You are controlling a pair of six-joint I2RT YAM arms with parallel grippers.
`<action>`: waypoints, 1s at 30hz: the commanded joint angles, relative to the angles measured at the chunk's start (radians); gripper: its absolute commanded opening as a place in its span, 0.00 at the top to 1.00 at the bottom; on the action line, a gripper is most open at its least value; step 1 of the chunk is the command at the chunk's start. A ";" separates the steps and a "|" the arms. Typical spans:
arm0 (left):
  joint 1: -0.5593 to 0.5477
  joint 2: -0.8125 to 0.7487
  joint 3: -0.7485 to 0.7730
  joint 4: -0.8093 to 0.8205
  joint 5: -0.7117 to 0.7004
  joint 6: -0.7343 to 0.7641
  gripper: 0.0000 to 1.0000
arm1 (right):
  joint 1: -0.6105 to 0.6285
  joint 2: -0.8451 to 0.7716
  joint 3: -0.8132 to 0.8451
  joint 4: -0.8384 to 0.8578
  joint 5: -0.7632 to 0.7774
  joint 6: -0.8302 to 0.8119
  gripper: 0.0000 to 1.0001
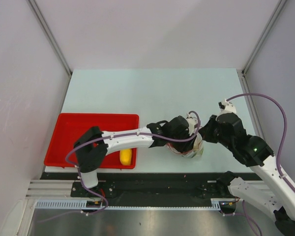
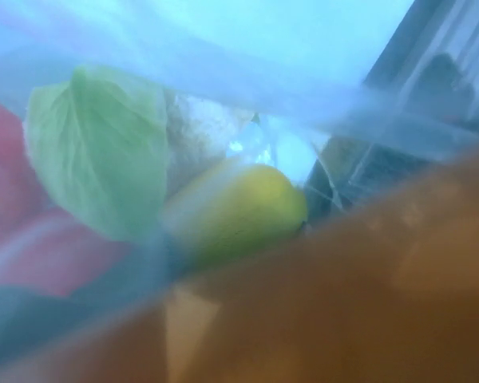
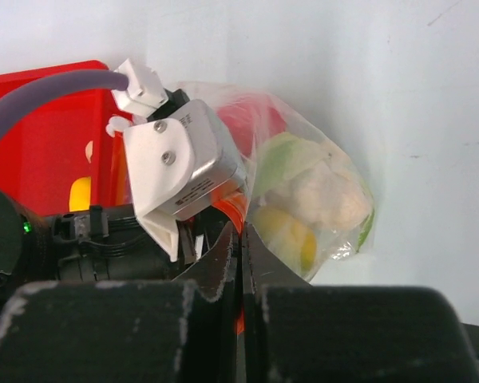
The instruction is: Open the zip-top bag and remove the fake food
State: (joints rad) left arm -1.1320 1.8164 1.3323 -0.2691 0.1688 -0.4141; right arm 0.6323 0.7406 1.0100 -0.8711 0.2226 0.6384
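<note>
The zip-top bag (image 1: 192,150) lies near the table's front edge, between my two grippers. In the right wrist view the bag (image 3: 343,152) holds fake food: a yellow piece (image 3: 291,231), a whitish lumpy piece (image 3: 327,191), a green piece (image 3: 275,159) and a red one (image 3: 247,124). My right gripper (image 3: 241,239) is shut on a thin edge of the bag, with red showing between its fingers. My left gripper (image 1: 188,141) is in the bag, closed on an orange piece. The orange piece (image 3: 233,203) is beside my right fingertips. The left wrist view shows taut film over green (image 2: 96,152) and yellow (image 2: 239,207) pieces.
A red flat tray (image 1: 78,129) sits at the left front with one yellow oval (image 1: 125,157) in its near right corner. The tray also shows in the right wrist view (image 3: 48,136). White walls enclose the table on three sides.
</note>
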 commanded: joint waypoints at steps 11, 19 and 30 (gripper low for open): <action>0.003 -0.138 0.088 -0.137 -0.078 0.052 1.00 | 0.004 -0.084 -0.019 -0.031 0.118 -0.077 1.00; 0.011 -0.330 -0.022 -0.053 -0.160 -0.066 1.00 | -0.003 -0.069 -0.039 -0.042 0.164 -0.129 1.00; 0.015 -0.667 -0.193 0.024 -0.071 -0.080 1.00 | -0.006 -0.049 -0.051 -0.034 0.165 -0.072 1.00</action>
State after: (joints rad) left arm -1.1366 1.2991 1.1355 -0.2447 0.1192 -0.4808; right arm 0.6598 0.6964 0.9688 -0.7662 0.1745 0.5907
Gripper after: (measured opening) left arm 0.617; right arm 0.010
